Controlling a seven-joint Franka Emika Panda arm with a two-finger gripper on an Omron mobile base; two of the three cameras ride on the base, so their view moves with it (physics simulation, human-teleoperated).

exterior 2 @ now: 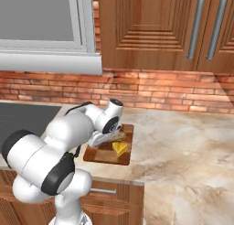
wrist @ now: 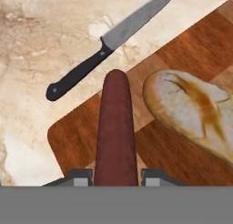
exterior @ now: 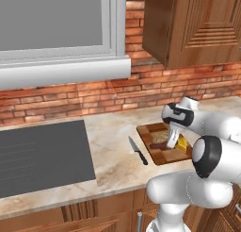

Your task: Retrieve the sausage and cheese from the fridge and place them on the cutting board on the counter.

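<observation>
Hand view | hand (wrist: 116, 175) grips sausage (wrist: 116, 132) | over cutting board (wrist: 77, 136) corner | knife (wrist: 109, 43) beside edge

The beige marbled worktop (exterior: 113, 132) runs along the brick wall. A dark grey cooktop (exterior: 42, 155) is set flush toward its left end. The cutting board (exterior: 162, 155) lies near the front edge, and a black-handled knife (exterior: 137, 150) lies flat on the stone just left of the board, apart from it.
</observation>
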